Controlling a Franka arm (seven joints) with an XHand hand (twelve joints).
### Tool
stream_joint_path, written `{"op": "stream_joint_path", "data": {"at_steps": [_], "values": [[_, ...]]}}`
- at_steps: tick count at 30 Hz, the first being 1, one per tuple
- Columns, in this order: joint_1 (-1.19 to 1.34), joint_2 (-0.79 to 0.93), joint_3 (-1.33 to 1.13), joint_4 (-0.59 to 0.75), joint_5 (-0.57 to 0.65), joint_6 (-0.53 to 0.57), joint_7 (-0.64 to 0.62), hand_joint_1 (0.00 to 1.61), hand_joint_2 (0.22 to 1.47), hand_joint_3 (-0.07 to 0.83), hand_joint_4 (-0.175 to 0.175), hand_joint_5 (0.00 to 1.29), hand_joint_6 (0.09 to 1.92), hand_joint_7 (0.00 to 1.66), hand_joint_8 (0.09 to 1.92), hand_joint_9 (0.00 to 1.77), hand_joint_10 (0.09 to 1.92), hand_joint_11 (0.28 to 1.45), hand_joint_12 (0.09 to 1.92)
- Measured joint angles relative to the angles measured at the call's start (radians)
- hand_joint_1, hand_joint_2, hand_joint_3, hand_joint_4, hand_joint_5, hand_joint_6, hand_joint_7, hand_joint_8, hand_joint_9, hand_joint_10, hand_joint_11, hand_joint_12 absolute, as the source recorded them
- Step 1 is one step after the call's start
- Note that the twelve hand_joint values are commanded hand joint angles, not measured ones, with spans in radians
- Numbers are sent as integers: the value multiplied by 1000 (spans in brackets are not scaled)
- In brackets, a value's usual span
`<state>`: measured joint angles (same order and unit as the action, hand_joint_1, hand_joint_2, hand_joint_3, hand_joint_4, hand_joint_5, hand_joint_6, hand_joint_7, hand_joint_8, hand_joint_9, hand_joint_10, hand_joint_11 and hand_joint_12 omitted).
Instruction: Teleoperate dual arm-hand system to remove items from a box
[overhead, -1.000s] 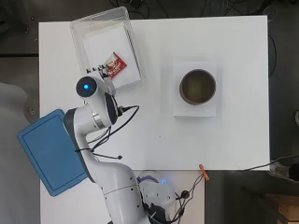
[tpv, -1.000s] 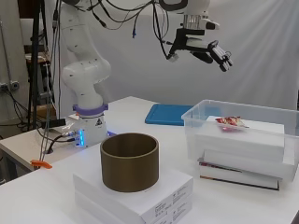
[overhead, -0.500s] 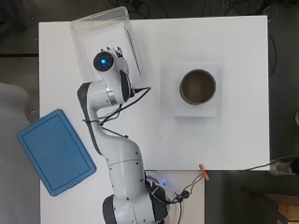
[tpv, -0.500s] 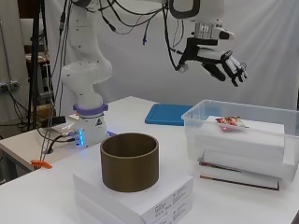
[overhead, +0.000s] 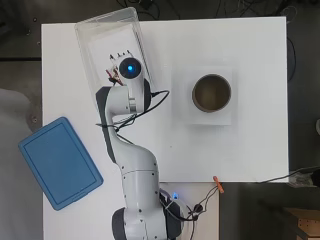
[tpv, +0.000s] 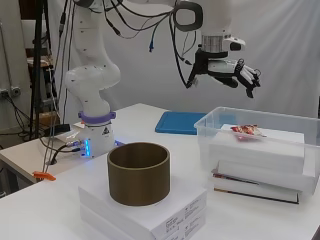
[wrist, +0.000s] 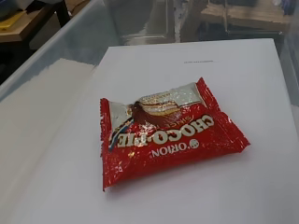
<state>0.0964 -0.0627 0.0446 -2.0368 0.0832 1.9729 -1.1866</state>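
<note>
A red snack packet (wrist: 168, 135) lies flat on the white block inside the clear plastic box (tpv: 210, 131). In the side view the packet (tpv: 246, 130) rests near the box's middle, and the hand (tpv: 227, 70) hovers well above it, fingers spread and relaxed, holding nothing. From overhead the arm covers most of the packet (overhead: 111, 75), only a red sliver showing at the left of the wrist; fingertips (overhead: 120, 54) poke out over the box (overhead: 85, 35). The wrist view looks down at a slant on the packet.
A brown round container (overhead: 212, 93) stands on a white box (overhead: 225, 117) at the table's right. A blue lid (overhead: 60, 163) juts over the left edge. Books (tpv: 250, 187) sit under the clear box. An orange clip (overhead: 217, 184) is near the front edge.
The arm has shifted a little over the clear box; the hand now hangs above the packet. The packet has not moved.
</note>
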Motion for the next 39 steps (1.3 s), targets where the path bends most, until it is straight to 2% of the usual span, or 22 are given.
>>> {"op": "stream_joint_path", "data": {"at_steps": [1,2,6,10,14,23,24,27,29,31,32,33,35,36,37,38,39], "values": [[1,10,3,12,-16,-9,22,309,1014,2,28,420,130,646,156,736,178,685,137],[1,24,6,32,-38,-31,55,274,1007,0,26,429,87,661,87,751,102,701,87],[4,63,14,99,-101,-145,173,239,1001,-1,26,443,87,681,87,773,87,720,87],[5,87,21,78,-136,-121,186,238,1000,-1,26,444,87,684,87,777,87,722,87],[8,96,25,84,-150,-111,197,192,952,-18,55,447,87,653,87,742,87,690,87],[23,309,39,129,-225,-32,240,192,936,-13,60,434,87,629,87,730,87,663,87],[24,313,41,134,-238,-31,243,200,927,-15,61,422,87,598,87,683,87,638,87],[33,324,51,144,-291,-40,279,213,864,-28,48,171,87,250,87,348,87,498,87],[41,331,59,151,-356,-66,350,177,834,-30,50,112,87,173,87,275,87,468,87],[45,329,67,144,-418,-71,417,158,810,-30,60,96,87,167,87,269,87,461,87],[46,328,71,140,-434,-66,435,190,827,-19,76,197,87,274,87,391,87,517,87],[48,327,78,135,-439,-61,438,328,876,3,99,340,87,437,87,560,87,609,87],[50,323,89,123,-433,-59,412,637,1015,21,136,577,87,636,87,755,87,724,87],[52,324,92,120,-427,-64,402,920,1083,5,27,700,524,694,473,854,379,812,91],[54,330,91,123,-419,-80,396,1114,1144,-2,-63,700,997,709,817,885,738,819,562],[55,342,90,141,-403,-111,388,1173,1177,-6,8,707,1405,784,1277,990,1221,899,1104],[55,358,87,170,-374,-152,371,1182,1197,-5,80,715,1656,880,1590,1112,1550,980,1482]]}}
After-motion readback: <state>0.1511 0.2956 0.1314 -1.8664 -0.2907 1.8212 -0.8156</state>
